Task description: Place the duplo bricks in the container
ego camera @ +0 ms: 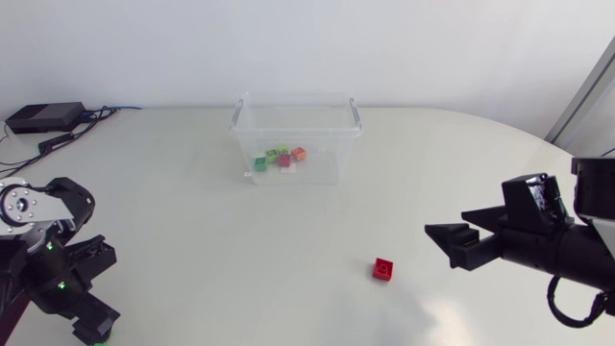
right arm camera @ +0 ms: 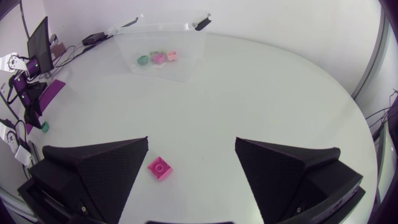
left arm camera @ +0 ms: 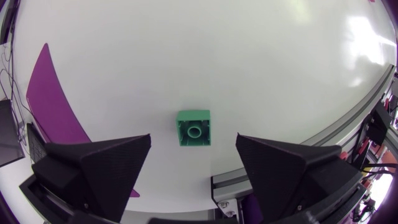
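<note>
Well short of the container, the right pincer stands spread toward the red brick, likely lining up a grab; the left pincer, also spread, hangs over a green brick farther off.

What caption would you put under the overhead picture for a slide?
Right hand, open, beside a red brick; other bricks already in the clear container.
</note>
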